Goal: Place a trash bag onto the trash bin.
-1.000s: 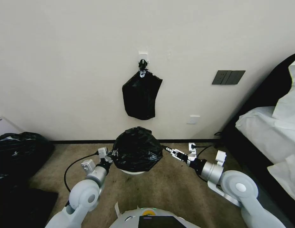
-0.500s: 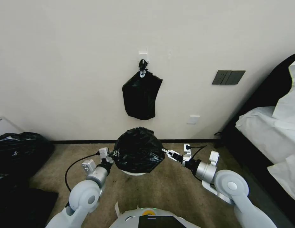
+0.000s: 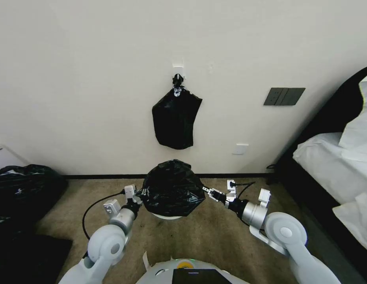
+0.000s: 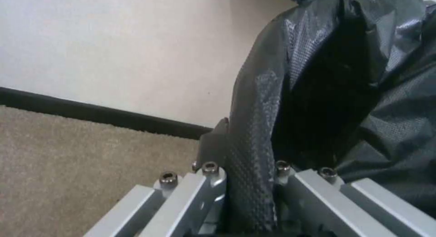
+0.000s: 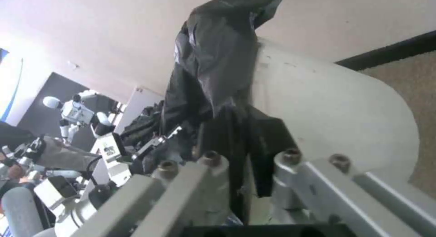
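Observation:
The black glossy trash bag [image 3: 171, 188] lies draped over the small cream-white trash bin [image 3: 166, 216], whose wall peeks out below the plastic. My left gripper [image 3: 140, 193] is at the bag's left edge, shut on a fold of the film [image 4: 250, 182]. My right gripper [image 3: 205, 190] is at the bag's right edge, shut on a dark flap [image 5: 254, 135] that hangs against the bin's wall [image 5: 331, 107]. The bin's rim is hidden under the plastic.
A flat black bag bundle [image 3: 176, 120] hangs from a wall hook above the bin. Bulky black sacks [image 3: 23, 189] lie on the carpet at the left. A bed with white sheets [image 3: 333, 157] stands at the right. Dark wall sockets [image 3: 284, 96] sit on the wall.
My right arm has moved left, bringing its gripper in against the bag's right edge, and the plastic there has bulged slightly. The left arm has barely moved.

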### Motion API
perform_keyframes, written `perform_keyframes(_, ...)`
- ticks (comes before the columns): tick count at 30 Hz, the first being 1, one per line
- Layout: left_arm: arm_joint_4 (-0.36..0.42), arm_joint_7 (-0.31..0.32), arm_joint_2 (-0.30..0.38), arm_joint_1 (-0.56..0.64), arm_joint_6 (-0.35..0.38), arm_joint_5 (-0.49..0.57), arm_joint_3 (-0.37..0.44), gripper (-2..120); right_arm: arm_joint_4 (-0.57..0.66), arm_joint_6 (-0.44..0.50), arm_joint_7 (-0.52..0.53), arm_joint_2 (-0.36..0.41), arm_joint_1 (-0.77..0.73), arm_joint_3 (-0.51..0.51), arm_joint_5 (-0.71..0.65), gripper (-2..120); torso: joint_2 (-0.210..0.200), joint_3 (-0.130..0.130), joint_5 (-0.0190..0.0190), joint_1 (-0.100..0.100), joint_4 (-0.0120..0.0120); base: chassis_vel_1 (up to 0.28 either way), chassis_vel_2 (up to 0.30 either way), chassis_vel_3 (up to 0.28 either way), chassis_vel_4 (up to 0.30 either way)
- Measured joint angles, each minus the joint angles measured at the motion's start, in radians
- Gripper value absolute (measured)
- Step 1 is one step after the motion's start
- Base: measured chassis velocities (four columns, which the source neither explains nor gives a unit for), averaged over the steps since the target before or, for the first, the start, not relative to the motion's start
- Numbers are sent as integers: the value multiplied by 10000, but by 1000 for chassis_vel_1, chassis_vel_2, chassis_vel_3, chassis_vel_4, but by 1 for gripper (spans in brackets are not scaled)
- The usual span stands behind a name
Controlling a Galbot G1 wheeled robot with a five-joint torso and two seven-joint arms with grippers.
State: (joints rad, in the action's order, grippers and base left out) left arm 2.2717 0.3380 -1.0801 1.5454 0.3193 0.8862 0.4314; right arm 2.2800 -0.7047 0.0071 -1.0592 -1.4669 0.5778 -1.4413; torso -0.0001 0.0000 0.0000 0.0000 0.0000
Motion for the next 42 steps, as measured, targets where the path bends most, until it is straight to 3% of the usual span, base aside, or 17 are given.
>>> perform_keyframes(14, 100, 8, -4, -48, 14, 180, 91, 3, -131, 192, -20, -68, 1, 10, 122, 6, 1, 0, 0, 0, 0, 0, 0, 0, 0)
perform_keyframes(23, 138, 63, -27, -70, -45, 570, 175, 3, -642, 680, -359, -139, -129, -209, 1221, 0, 0, 0, 1, 0, 0, 0, 0, 0, 0)
perform_keyframes(34, 110, 85, -9, -100, -45, 589, 189, 3, -626, 634, -98, -157, -192, 10, 943, 0, 0, 0, 1, 0, 1, 0, 0, 0, 0)
perform_keyframes(37, 35, 116, -9, -156, -46, 592, 188, 3, -515, 440, -65, -174, -330, 295, 388, 4, 0, 0, 0, 0, 0, 0, 0, 0, 0)
perform_keyframes(40, -90, 191, -1, -310, -46, 648, 190, 3, -223, 257, -36, -235, -546, 723, -457, 19, 0, 0, -1, 0, -2, 0, 0, 0, 0)
perform_keyframes(42, -113, 211, 2, -343, -47, 661, 191, 3, -139, 223, -14, -261, -581, 822, -663, 22, 0, 0, 0, 0, -2, 0, 0, 0, 0)
